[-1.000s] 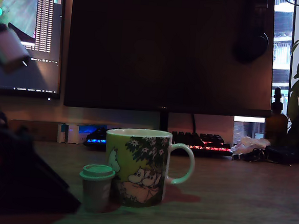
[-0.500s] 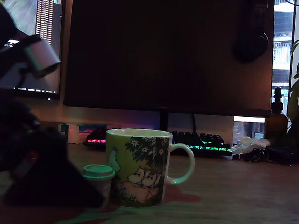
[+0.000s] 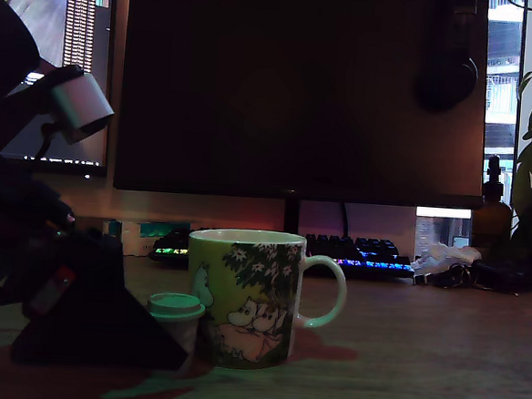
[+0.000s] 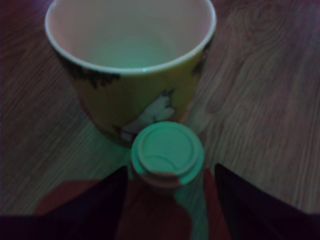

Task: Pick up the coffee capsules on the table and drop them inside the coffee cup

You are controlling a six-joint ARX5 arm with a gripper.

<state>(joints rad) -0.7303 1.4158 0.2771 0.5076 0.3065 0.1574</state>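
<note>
While sitting low over the table, straddling the coffee capsule with the gripper: fingers spread wide to either side of the pod, with visible gaps, not touching it as far as the wrist view tells. Showing in the exterior view as a dark bulk at that view's left, reaching right up to the capsule and hiding part of its body. Standing upright on the wood-grain surface, mint-green lid up, pressed just beside the coffee cup, on the exterior view's left of it; touching or a hair apart, not possible to tell. Resting upright behind the pod in the wrist view, the cup showing a pale inside with nothing in it, its handle pointing to the exterior view's right. Glowing farther back, a keyboard with coloured lights, below a large dark monitor. Lighting up at the far left, a second screen with text.
</note>
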